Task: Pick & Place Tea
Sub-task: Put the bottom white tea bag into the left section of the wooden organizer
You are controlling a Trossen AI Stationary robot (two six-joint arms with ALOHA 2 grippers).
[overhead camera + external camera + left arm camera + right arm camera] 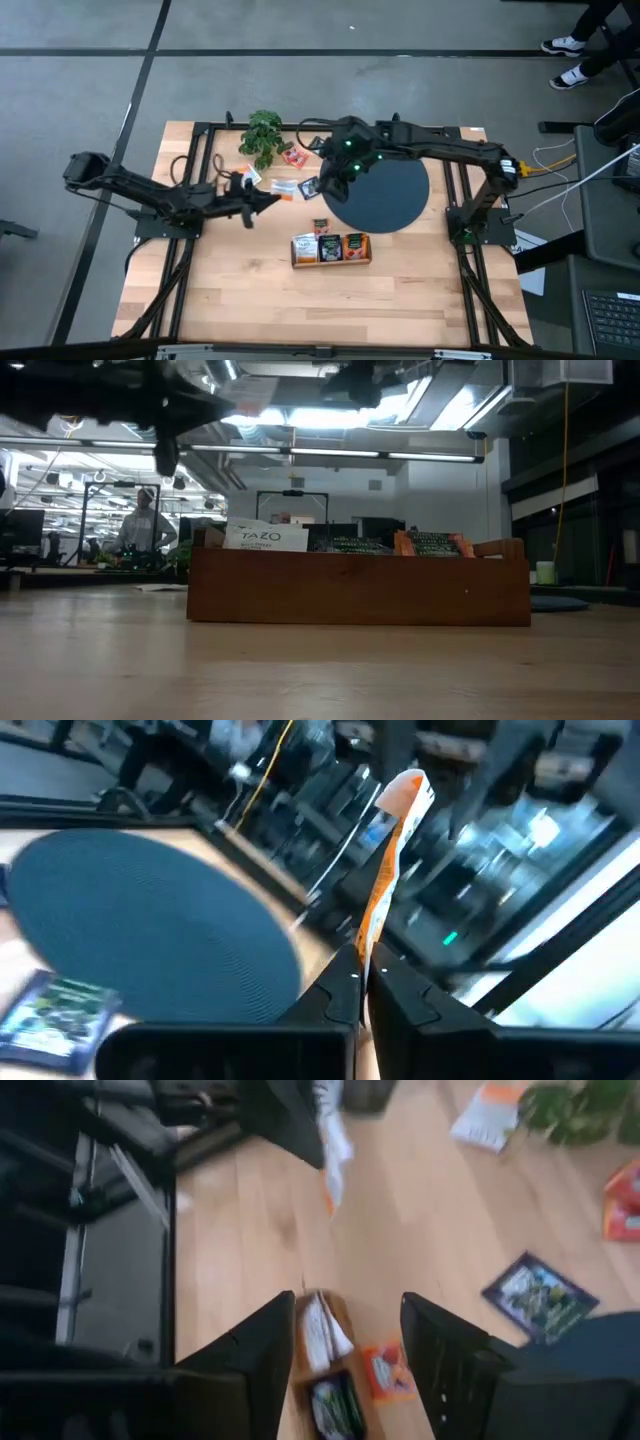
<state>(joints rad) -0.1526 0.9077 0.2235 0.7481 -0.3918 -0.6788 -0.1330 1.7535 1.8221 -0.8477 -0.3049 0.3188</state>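
1. Currently the left gripper (pixel 362 982) is pressed together on a white-and-orange tea packet (pixel 392 850); the packet stands edge-on, long axis running straight out from the fingertips.
2. From above, that gripper (pixel 262 203) hangs over the table's left-middle; the wooden box (pixel 331 262) lies toward the right and nearer the front edge, with bare wood between them.
3. The box already holds packets, white at one end, dark and orange beside it; I judge the packet needs to go in edge-down.
4. The right gripper (pixel 340 1350) is spread and empty, above the black disc's (pixel 385 193) left rim, looking down at the box.
5. Loose packets (pixel 284 187) lie behind near the plant (pixel 263 135); a dark one (pixel 309 185) just beside the disc, nearer the right arm.
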